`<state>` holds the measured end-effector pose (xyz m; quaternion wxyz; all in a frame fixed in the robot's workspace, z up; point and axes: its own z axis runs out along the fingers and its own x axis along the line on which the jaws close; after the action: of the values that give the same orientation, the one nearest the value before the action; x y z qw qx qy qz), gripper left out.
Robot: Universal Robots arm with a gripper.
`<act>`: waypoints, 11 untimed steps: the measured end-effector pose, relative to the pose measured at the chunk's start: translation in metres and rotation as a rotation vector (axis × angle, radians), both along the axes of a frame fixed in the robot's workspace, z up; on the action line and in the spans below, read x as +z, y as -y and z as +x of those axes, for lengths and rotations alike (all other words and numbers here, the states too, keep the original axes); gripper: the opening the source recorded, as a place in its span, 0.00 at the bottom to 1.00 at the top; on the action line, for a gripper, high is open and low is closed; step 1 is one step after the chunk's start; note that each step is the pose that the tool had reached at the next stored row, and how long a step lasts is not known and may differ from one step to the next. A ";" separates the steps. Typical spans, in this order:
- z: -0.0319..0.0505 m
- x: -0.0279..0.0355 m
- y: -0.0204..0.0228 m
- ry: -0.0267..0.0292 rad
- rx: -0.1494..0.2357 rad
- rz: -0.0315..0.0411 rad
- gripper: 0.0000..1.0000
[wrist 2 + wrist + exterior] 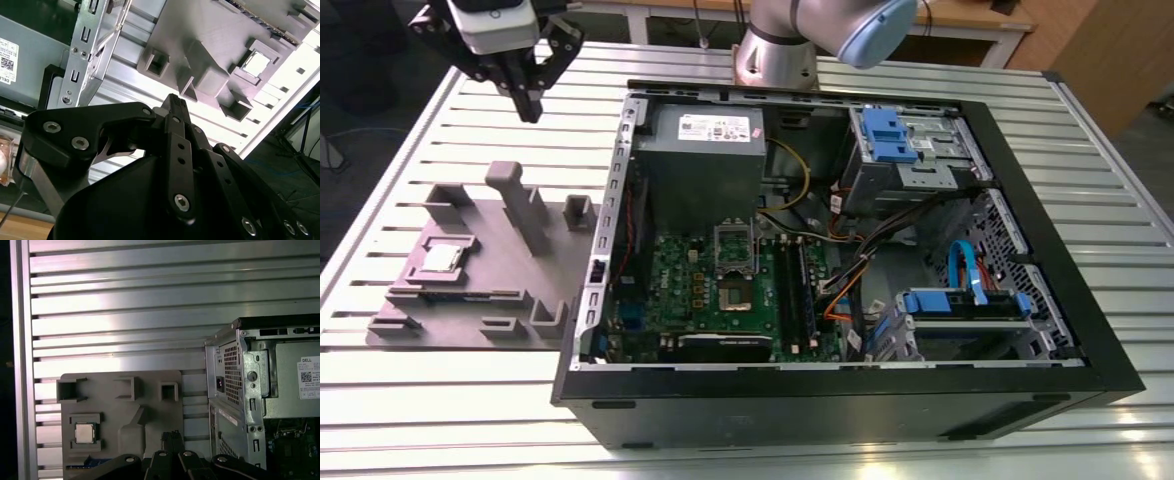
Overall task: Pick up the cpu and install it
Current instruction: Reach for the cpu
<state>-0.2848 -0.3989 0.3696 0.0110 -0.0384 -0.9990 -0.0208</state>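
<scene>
Farthest to the exterior view's left, on the slatted table (454, 372): a grey fixture (500, 285) with posts and pockets. Seated flat in a square pocket near its left edge: the cpu (443, 258), metal top up, untouched. Square, so no long axis to speak of; edges in line with the pocket walls.

Next to the right and much higher in the picture: the gripper (527, 112), hung above the table past the fixture's far edge, pointing down. Fingers clenched to a single tip, nothing between them. Well apart from the cpu, with the fixture's tall post (507, 200) close to the line between the two. From the tip, cpu towards the camera, lower, and slightly to the exterior view's left. Judged from that: not over the chip, and far above its level.

Same relation in both wrist views. In the first wrist view, gripper (172, 435) closed and empty, cpu (85, 433) bright in its pocket, off to one side of the tip rather than under it. In the second wrist view, gripper (175, 100) and cpu (257, 64) again well apart, with much of the fixture (220, 30) between.

Further right in the exterior view: the open case (854, 390), just beside the fixture. On the green board inside, the socket (734, 262), apparently without a chip. Nothing installed yet, by the look of it.
</scene>
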 end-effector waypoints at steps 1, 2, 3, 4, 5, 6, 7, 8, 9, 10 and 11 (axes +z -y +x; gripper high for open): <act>-0.0006 -0.0001 0.0000 -0.0001 0.000 0.0000 0.10; -0.0012 -0.0002 0.0000 -0.0003 0.000 -0.0001 0.10; -0.0017 -0.0003 0.0000 -0.0003 0.000 0.0000 0.10; -0.0023 -0.0004 0.0000 -0.0003 0.000 0.0000 0.10; -0.0028 -0.0005 0.0000 -0.0004 0.000 0.0000 0.10; -0.0032 -0.0006 0.0000 -0.0005 0.000 0.0000 0.10; -0.0036 -0.0007 0.0000 -0.0006 0.000 0.0001 0.10; -0.0041 -0.0008 0.0000 -0.0008 0.000 0.0000 0.10; -0.0045 -0.0009 0.0000 -0.0010 0.000 0.0000 0.10; -0.0049 -0.0010 0.0000 -0.0012 0.000 0.0000 0.10; -0.0055 -0.0010 0.0000 -0.0014 0.000 -0.0001 0.10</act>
<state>-0.2902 -0.3989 0.3685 0.0117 -0.0384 -0.9990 -0.0207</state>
